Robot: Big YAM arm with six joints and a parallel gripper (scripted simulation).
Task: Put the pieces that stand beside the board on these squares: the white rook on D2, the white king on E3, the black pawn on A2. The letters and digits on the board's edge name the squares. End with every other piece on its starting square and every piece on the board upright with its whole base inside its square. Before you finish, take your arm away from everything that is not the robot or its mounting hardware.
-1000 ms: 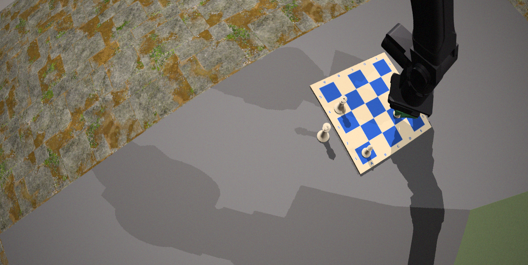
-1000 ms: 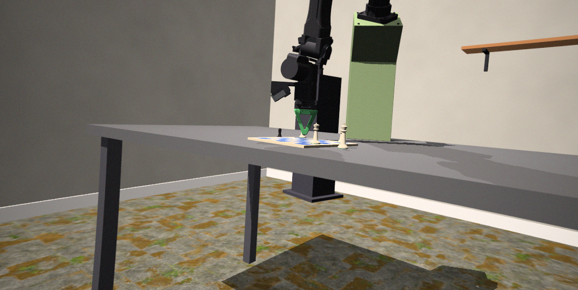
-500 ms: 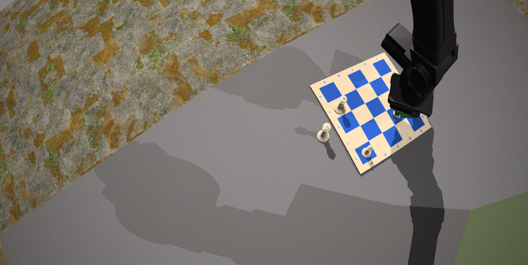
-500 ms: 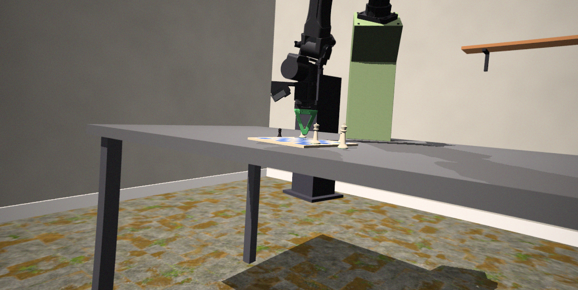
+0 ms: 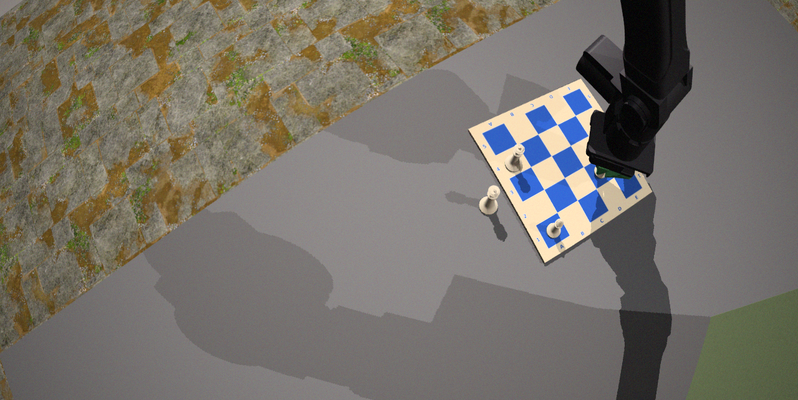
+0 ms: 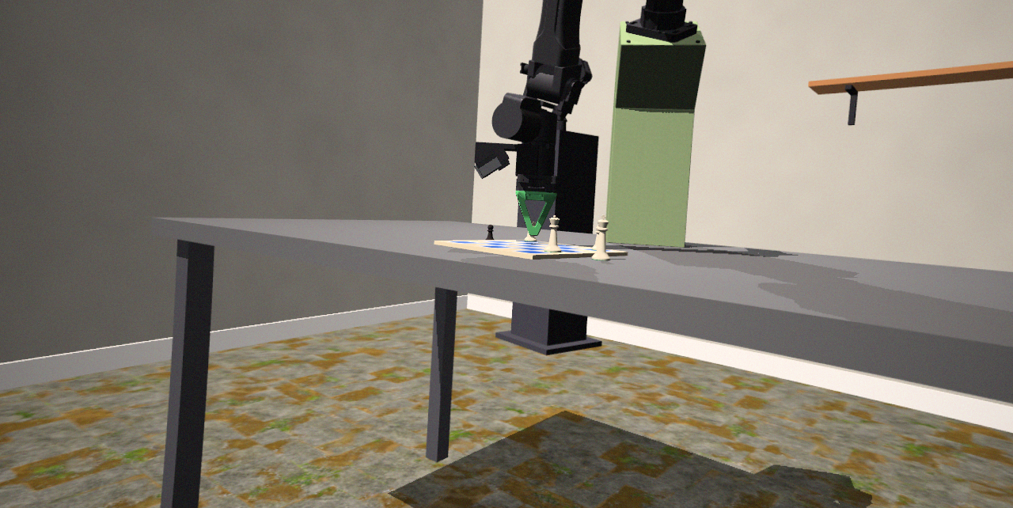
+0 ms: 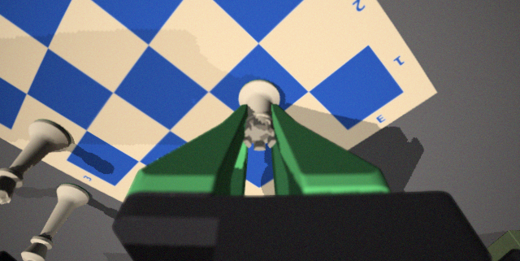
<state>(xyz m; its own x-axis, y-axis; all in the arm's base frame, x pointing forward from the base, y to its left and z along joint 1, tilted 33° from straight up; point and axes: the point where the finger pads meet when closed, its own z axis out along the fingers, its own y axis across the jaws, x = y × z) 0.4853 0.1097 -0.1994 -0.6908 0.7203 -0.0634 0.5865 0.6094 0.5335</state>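
Because its crenellated top is pinched between the green-fingered gripper [image 7: 258, 131], the small white rook [image 7: 258, 95] is kept upright with its base on a blue square of the blue-and-cream chessboard [image 5: 559, 252], judged D2, apparently so its base seats fully before release.
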